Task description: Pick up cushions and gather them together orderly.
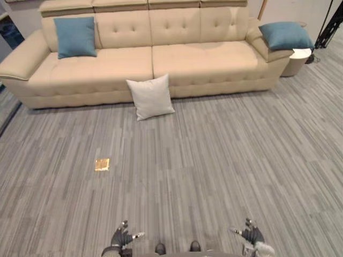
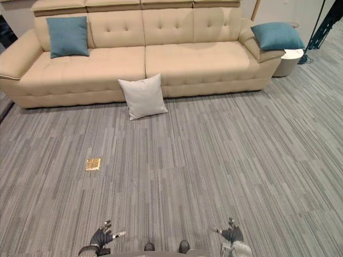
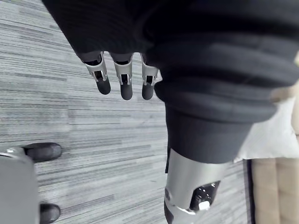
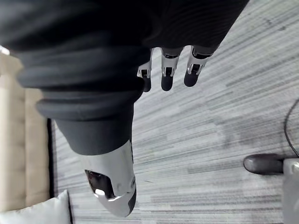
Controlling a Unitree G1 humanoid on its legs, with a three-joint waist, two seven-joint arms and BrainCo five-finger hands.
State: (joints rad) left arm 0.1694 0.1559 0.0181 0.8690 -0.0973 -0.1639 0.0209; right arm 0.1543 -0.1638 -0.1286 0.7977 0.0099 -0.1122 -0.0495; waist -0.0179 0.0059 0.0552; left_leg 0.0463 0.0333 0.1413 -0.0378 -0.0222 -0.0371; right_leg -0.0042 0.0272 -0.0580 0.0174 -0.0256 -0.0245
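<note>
On floor (image 1: 225, 160), white cushion (image 1: 151, 97) leaning on sofa (image 1: 214, 59) front, blue cushion (image 1: 75, 36) at left backrest, second blue cushion (image 1: 285, 36) on right armrest, left hand (image 1: 122, 236) and right hand (image 1: 250, 234) low, fingers released, empty.

White cushion (image 1: 151, 97): square, plain, standing on one edge on the floor (image 1: 214, 160), tilted back against the front of the sofa (image 1: 203, 59) near its middle seam.

Left blue cushion (image 1: 75, 36): square, teal, upright on the seat at the robot's left end, leaning against the backrest.

Right blue cushion (image 1: 285, 35): teal, lying flat on top of the armrest at the robot's right end, well apart from the other two.
</note>
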